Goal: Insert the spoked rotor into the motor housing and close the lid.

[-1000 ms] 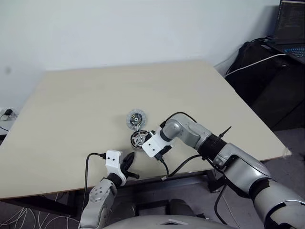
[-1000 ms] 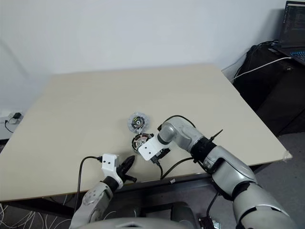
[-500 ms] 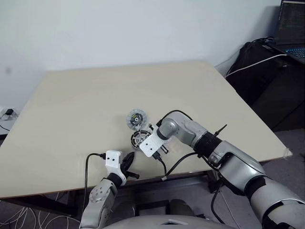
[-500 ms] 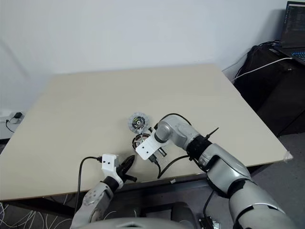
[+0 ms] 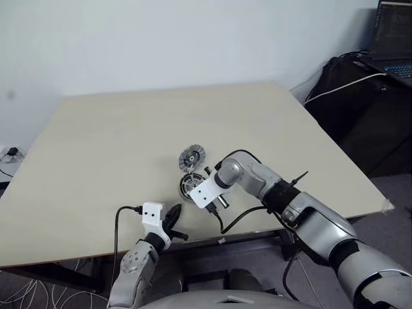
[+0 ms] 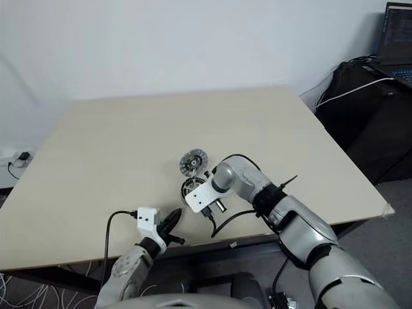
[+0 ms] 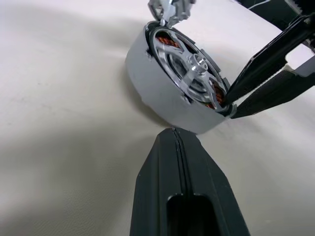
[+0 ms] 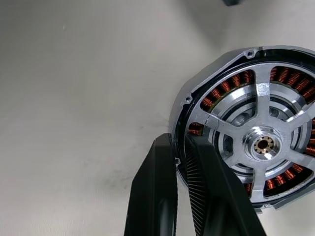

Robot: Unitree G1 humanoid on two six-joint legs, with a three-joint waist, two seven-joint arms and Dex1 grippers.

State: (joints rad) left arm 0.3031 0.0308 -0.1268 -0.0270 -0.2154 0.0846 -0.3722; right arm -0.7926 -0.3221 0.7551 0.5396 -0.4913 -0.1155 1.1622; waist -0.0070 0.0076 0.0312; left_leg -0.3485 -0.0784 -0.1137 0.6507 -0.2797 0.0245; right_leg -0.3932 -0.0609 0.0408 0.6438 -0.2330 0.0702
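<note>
Near the worktop's (image 5: 96, 129) front edge, the right pincer (image 8: 181, 158) is pinching the rim of the motor housing (image 8: 194, 103) with the spoked rotor (image 8: 263, 142) seated inside, needing a level hold; left pincer (image 7: 174, 142) clenched empty, lid (image 5: 191, 156) just behind

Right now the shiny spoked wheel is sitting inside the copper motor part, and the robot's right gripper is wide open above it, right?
Not quite. The spoked rotor does sit inside the motor housing, but the right gripper is not wide open: the right wrist view shows its fingers pinched on the housing's rim.
</note>
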